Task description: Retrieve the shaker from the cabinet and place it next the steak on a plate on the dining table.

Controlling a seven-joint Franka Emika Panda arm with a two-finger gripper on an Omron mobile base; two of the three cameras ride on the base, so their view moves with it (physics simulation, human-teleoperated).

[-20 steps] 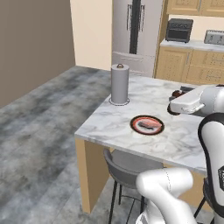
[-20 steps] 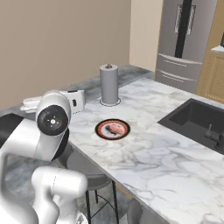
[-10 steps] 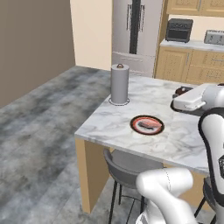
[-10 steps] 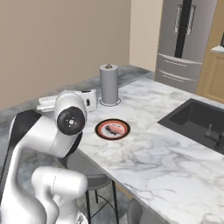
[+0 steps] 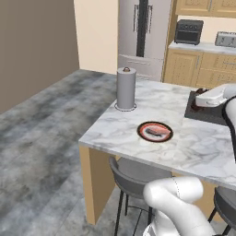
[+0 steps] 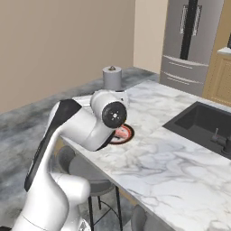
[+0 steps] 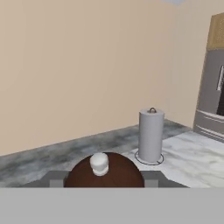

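The end effector (image 7: 104, 186) is clenched on the shaker (image 7: 104, 171), carried above the bench (image 5: 193, 147), right of the plate (image 5: 155, 131) with the steak (image 5: 156, 133). I judge the shaker light, rigid and smooth, so it could slip. The narrow waist looks the safest hold. The towel roll (image 5: 126, 88) stands well apart.
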